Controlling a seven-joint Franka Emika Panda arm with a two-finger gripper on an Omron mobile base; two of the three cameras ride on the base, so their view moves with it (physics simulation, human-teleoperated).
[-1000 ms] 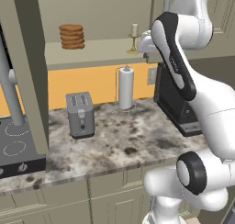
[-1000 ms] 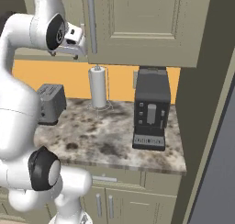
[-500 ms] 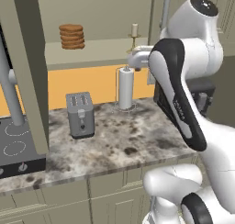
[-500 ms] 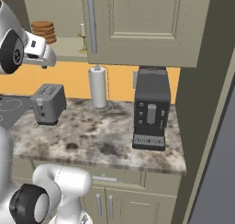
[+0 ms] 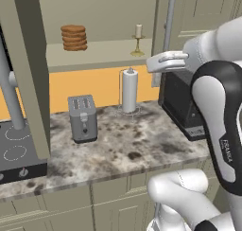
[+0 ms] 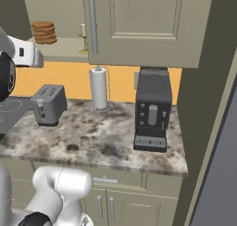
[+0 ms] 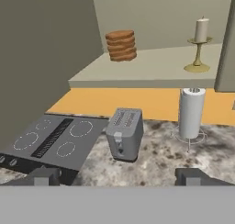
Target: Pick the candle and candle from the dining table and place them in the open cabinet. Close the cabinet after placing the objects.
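Toaster [image 7: 124, 133] beside paper-towel roll [image 7: 191, 113]

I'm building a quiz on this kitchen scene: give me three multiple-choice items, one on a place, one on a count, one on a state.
1. Where does the cream candle on the brass-gold holder stand?
A. on the stone counter
B. on the cabinet shelf
C. on the cooktop

2. How many slots does the grey toaster have?
A. one
B. two
C. four

3. The robot's gripper is:
A. open and empty
B. shut on a candle
C. shut on the paper-towel roll

Key: 1 B, the cream candle stands on the cabinet shelf. 2 B, the toaster shows two slots. 3 A, the gripper has its fingertips apart with nothing between.
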